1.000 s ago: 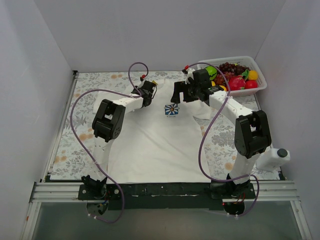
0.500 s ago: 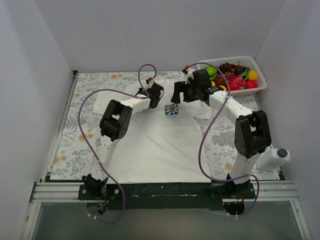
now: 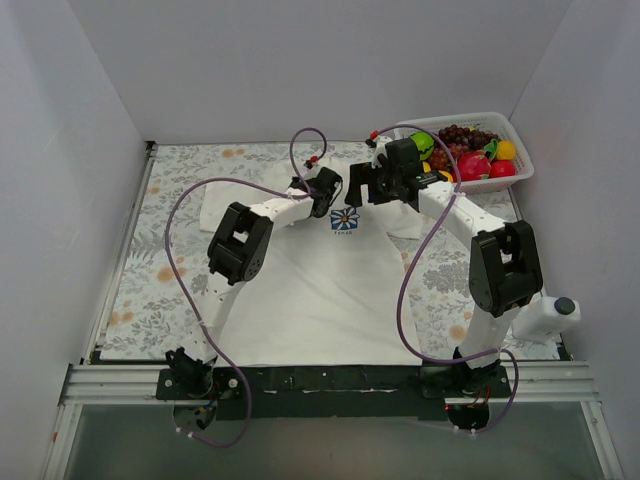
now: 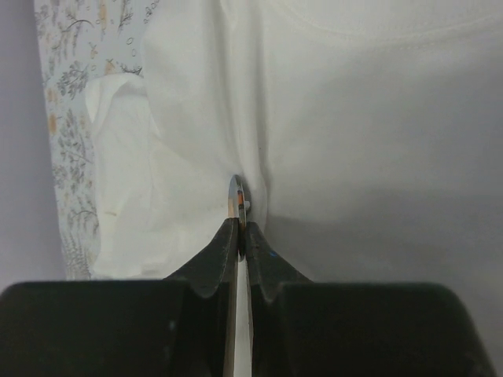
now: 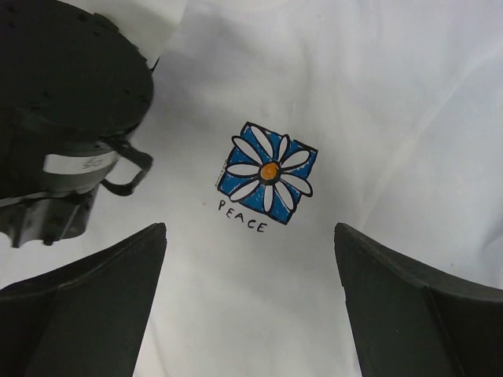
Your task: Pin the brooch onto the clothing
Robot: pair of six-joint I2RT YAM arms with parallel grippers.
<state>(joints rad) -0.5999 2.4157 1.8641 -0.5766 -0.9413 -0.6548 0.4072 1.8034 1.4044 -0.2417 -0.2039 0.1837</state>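
Observation:
The white T-shirt [image 3: 310, 290] lies flat on the flowered mat, its blue daisy "PEACE" print [image 3: 345, 220] near the collar. My left gripper [image 3: 328, 192] is down at the cloth just left of the print, shut on the brooch [image 4: 236, 196], which shows edge-on as a thin gold disc between the fingertips against white cloth [image 4: 377, 141]. My right gripper [image 3: 362, 185] is open and empty just right of the print. In the right wrist view the print [image 5: 267, 171] lies ahead of the open gripper [image 5: 250, 259], with the left arm's wrist [image 5: 63, 118] at upper left.
A white basket [image 3: 515, 180] of toy fruit stands at the back right. A white bottle [image 3: 548, 318] stands by the right arm's base. The flowered mat [image 3: 140, 270] shows around the shirt. Purple cables loop over both arms.
My left gripper has moved right across the shirt's collar area, with the brooch in it, to beside the daisy print. The right arm has not moved.

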